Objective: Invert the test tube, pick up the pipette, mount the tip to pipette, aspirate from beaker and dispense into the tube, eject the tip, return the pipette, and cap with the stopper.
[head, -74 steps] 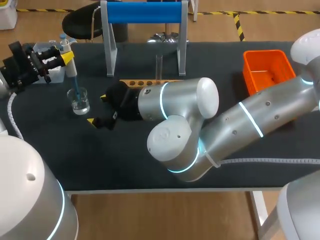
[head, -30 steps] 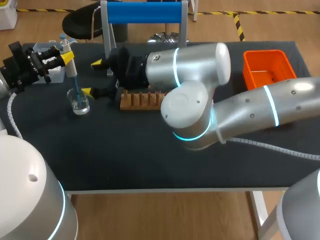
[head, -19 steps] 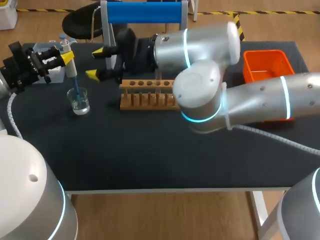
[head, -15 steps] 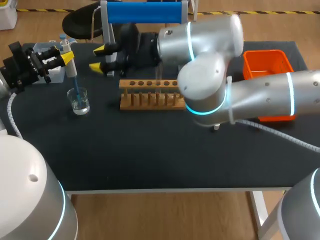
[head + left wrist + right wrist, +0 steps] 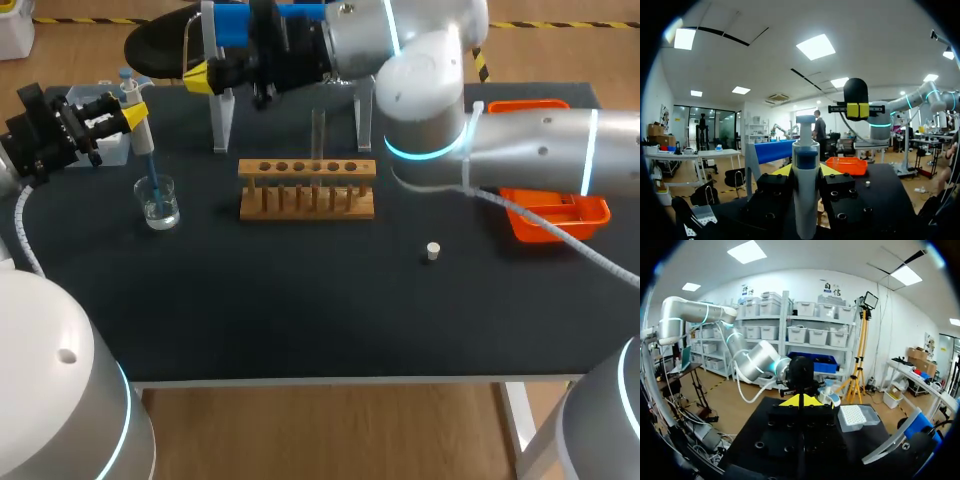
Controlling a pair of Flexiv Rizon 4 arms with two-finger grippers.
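My left gripper (image 5: 135, 113) at the table's far left is shut on the white pipette (image 5: 131, 100), whose blue tip (image 5: 150, 172) dips into the glass beaker (image 5: 159, 205). In the left wrist view the pipette (image 5: 806, 190) stands upright between the yellow fingertips (image 5: 784, 170). My right gripper (image 5: 203, 76) hangs high beside the stand's left leg, shut and empty; its yellow tips (image 5: 801, 401) are pressed together. A clear test tube (image 5: 318, 132) stands upright in the wooden rack (image 5: 307, 190). The small white stopper (image 5: 432, 251) lies on the mat to the right.
The blue-barred pipette stand (image 5: 219, 110) rises behind the rack, partly hidden by my right arm. An orange bin (image 5: 575, 212) sits at the right, half covered by that arm. A tip box (image 5: 855, 415) lies behind my left gripper.
My right arm has risen from beside the beaker and rack to high up by the stand, and its fingers have gone from wide open to shut. The left arm and pipette are unmoved.
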